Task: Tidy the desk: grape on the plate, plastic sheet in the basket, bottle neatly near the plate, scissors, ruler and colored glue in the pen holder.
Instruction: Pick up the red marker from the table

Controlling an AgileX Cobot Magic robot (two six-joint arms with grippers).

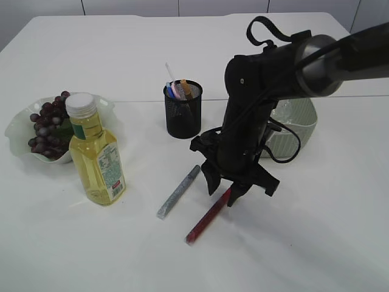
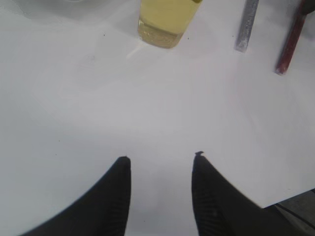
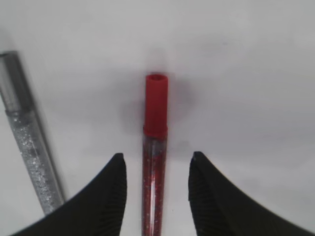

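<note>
A red glitter glue tube lies on the white table, and its red-capped end sits between the jaws of my open right gripper, which hangs low over it without closing. A silver glitter glue tube lies just left of it. The black mesh pen holder holds several coloured items. Grapes rest on the pale plate. A bottle of yellow liquid stands upright beside the plate. My left gripper is open and empty above bare table.
A pale green basket stands behind my right arm at the right, its contents hidden. The left wrist view shows the bottle's base, the silver tube, the red tube and the table's front edge.
</note>
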